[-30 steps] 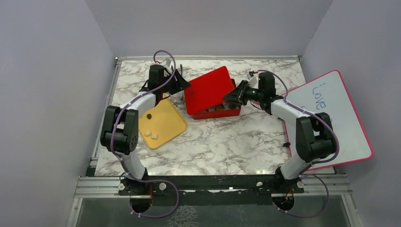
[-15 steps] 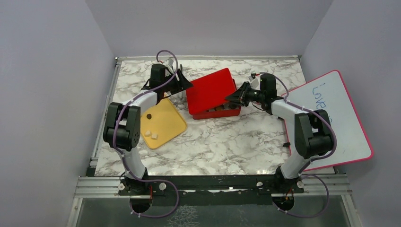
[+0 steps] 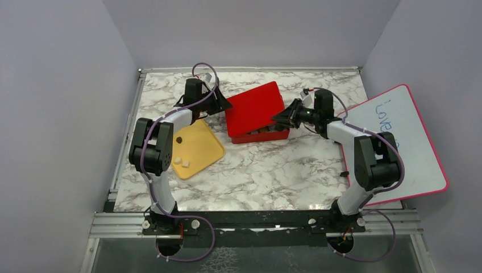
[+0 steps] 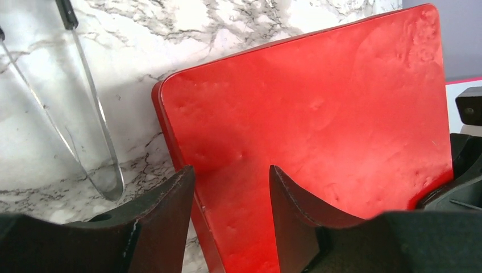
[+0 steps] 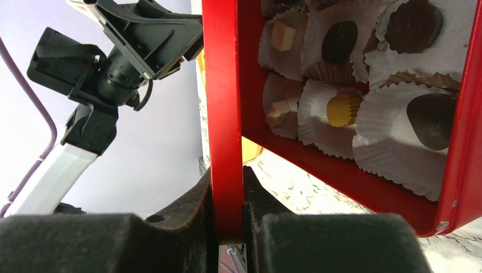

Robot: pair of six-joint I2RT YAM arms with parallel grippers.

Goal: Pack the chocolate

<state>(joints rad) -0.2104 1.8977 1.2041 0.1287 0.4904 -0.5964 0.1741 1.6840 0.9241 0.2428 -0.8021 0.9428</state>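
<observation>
My right pincer clenches the lid, presumably to shut it over the chocolate; left pincer released, straddling its edge.

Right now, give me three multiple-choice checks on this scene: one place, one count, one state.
1. The tray lies where, against the box?
A) to its left
B) to its right
C) on top of it

2. How many chocolates are on the tray?
A) one
B) three
C) six

3. The right gripper is:
A) open
B) shut on a chocolate
C) shut on the lid

Answers:
1 A: the top view has the tray left of the box.
2 B: one dark round and two pale cubes.
3 C: its wrist view shows it clamped on the lid's edge.
</observation>
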